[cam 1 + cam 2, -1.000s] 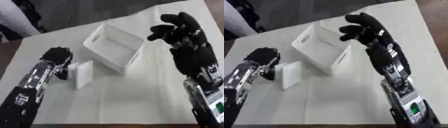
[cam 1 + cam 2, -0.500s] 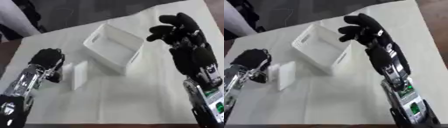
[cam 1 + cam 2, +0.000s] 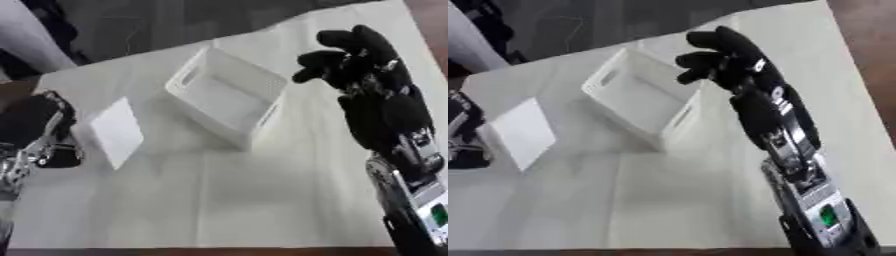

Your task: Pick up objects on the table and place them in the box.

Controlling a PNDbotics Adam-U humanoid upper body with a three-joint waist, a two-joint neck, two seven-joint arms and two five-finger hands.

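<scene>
Now, box: your white box point(image 3: 229, 100) sits at upper centre of the worktop point(image 3: 219, 200), open side up and seemingly nothing in it, so the way in from above is free for a drop.
Object to pick: one flat white block point(image 3: 116, 131) is left of the box, apart from it, already lifted.
Left hand: your left hand point(image 3: 35, 125) is at the left edge of the frame, closed on the block. Judging by that, it has made the pick.
Right hand: your right hand point(image 3: 728, 60) is raised at the box's right rim, fingers open and holding nothing; it looks idle.
Count: one box, one block, two hands.
</scene>
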